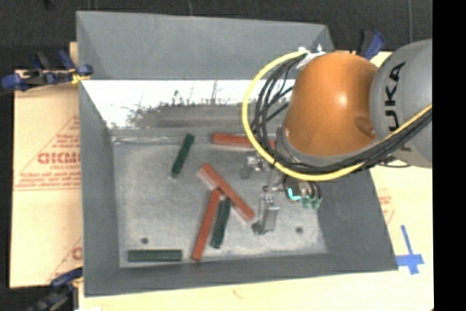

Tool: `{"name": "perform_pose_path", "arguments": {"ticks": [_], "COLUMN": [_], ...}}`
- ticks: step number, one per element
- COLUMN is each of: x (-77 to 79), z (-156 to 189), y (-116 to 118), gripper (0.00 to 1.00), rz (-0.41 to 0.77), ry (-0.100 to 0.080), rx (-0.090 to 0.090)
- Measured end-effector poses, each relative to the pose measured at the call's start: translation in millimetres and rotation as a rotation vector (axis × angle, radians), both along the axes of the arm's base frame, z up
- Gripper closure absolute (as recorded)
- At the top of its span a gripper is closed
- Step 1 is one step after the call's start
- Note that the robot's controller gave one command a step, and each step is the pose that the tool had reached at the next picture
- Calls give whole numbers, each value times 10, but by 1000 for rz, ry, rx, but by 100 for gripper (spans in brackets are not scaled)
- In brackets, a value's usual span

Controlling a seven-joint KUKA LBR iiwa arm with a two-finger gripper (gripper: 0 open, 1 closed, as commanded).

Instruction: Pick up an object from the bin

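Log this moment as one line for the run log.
claw: low in grey bin, right-centre | at: lower end of slanted red bar | nearest: short green bar, orange-red bar | grasp: unclear

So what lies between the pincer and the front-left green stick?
Camera view: a red stick and a second green stick, lying side by side.

A glossy orange dome cover (pixel 331 102) caps the wrist, joined to a pale grey arm (pixel 404 95) with black "UK" lettering. Black and yellow cables (pixel 255 95) loop round the dome. Beneath is a small silvery metal claw (pixel 266 218) with a teal-green part beside it.
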State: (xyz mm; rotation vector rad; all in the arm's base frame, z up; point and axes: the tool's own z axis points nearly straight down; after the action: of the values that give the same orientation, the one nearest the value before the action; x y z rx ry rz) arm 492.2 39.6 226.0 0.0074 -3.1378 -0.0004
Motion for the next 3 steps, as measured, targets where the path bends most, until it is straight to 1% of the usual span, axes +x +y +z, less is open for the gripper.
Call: {"name": "perform_pose_path", "arguments": {"ticks": [1,2,3], "x": [15,61,262], "z": [32,-422,-603], "y": [-2,162,368], "gripper": [0,0,0], "rz": [-2,105,415], "ry": [-7,-11,-6], "rx": [0,0,0]}}
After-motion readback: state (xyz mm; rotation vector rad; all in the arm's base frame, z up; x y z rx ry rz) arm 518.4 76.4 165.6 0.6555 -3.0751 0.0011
